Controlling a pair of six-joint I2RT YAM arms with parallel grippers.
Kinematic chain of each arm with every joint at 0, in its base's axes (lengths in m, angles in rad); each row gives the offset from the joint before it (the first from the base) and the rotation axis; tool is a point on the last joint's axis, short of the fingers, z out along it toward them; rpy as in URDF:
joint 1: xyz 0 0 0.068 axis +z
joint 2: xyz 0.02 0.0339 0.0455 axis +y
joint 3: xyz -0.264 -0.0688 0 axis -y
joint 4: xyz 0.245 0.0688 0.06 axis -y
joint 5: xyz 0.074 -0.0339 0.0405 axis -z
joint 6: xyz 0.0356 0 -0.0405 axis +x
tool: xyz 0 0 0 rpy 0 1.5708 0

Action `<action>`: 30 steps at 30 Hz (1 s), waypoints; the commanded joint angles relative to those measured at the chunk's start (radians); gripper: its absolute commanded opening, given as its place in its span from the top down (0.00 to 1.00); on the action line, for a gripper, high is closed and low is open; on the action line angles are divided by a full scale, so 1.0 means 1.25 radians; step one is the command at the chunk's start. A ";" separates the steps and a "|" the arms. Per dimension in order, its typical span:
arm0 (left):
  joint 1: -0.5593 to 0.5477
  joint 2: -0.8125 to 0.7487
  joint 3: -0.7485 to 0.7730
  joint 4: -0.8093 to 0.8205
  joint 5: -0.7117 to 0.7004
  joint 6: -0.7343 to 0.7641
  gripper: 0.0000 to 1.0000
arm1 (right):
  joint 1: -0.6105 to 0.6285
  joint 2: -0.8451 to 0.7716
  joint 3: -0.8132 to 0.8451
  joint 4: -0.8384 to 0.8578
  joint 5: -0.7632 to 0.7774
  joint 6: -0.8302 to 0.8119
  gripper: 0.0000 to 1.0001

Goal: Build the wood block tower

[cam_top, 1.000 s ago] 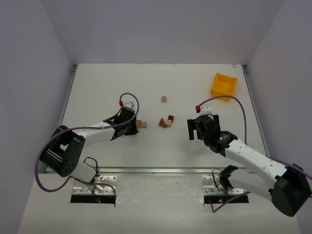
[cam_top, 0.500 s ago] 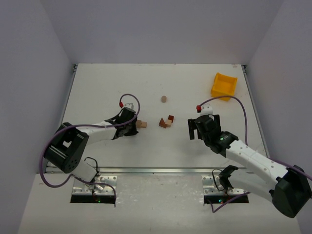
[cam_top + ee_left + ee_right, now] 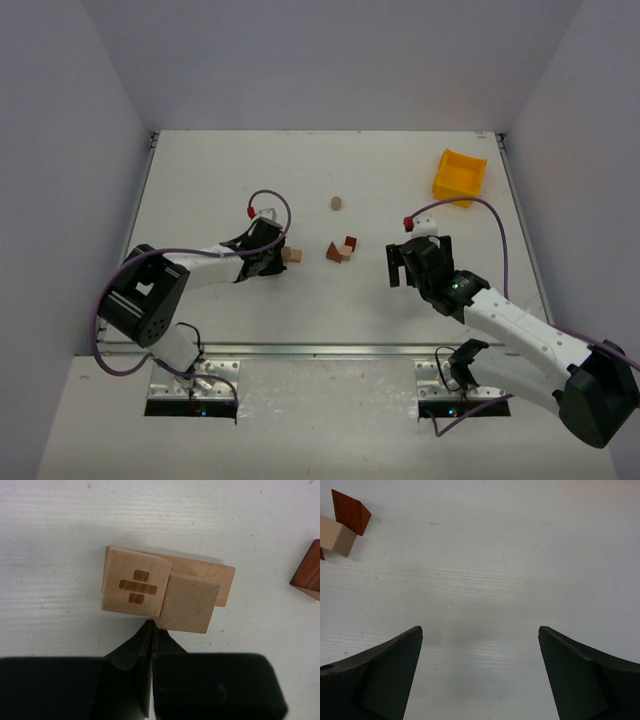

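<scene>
Two pale cubes, one with a division sign and one plain, sit side by side on a flat tan bar; this stack shows small in the top view. My left gripper is shut and empty, its tips touching the cubes' near edge. A cluster of reddish-brown and pale blocks lies at the table's middle; its red wedge and pale block show in the right wrist view. My right gripper is open and empty over bare table, right of the cluster.
A small tan cylinder stands behind the cluster. A yellow plastic bin sits at the back right. A reddish-brown block shows at the right edge of the left wrist view.
</scene>
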 commanded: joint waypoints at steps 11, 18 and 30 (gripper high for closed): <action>-0.010 0.040 0.046 0.004 -0.032 -0.011 1.00 | -0.003 -0.029 -0.008 0.022 0.030 0.010 0.01; -0.010 0.027 0.040 -0.003 -0.013 -0.012 1.00 | -0.004 -0.028 -0.006 0.022 0.029 0.010 0.01; -0.021 -0.262 0.031 -0.156 -0.085 -0.016 1.00 | -0.003 -0.012 -0.014 0.127 -0.193 -0.046 0.06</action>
